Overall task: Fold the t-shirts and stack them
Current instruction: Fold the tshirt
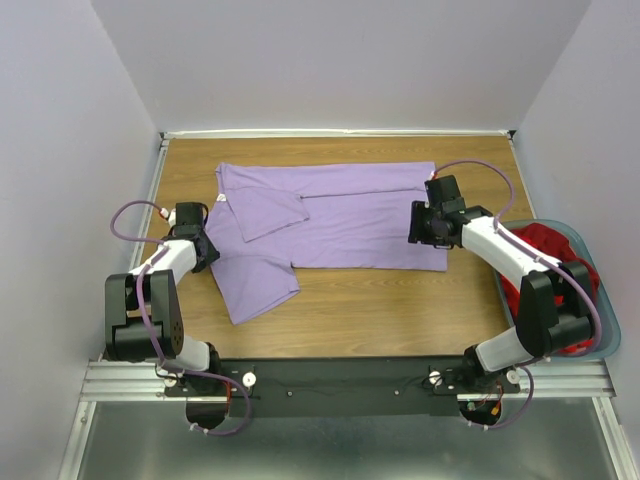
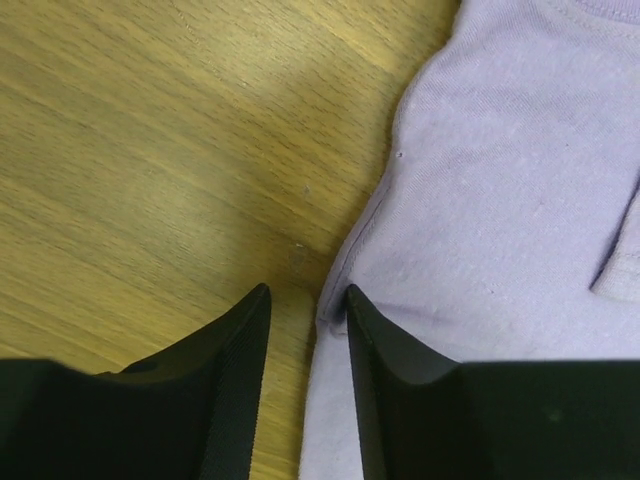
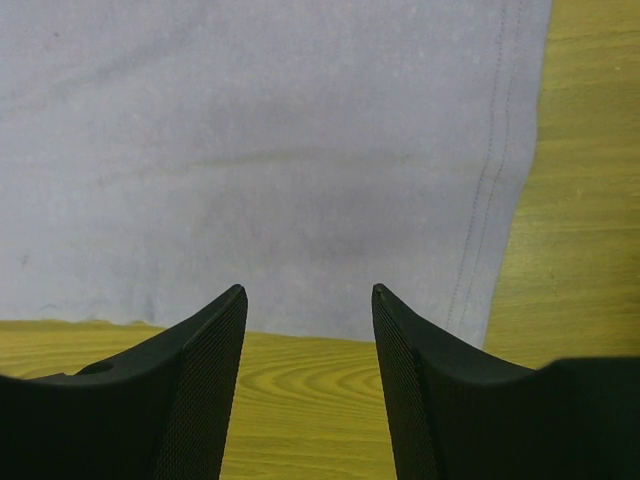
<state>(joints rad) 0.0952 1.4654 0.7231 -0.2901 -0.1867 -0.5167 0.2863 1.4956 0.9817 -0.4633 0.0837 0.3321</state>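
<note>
Jaws open, empty: your left gripper straddles the shirt edge, right gripper over its hem; pinch both, then fold.

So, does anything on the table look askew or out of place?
Yes. The lavender t-shirt is only partly folded: one sleeve lies over the body, and the other sleeve sticks out. The red t-shirt sits crumpled in the basket.

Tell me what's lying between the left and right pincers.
The lavender t-shirt, partly folded, fills the stretch from left pincer to right pincer; top view shows it.
</note>
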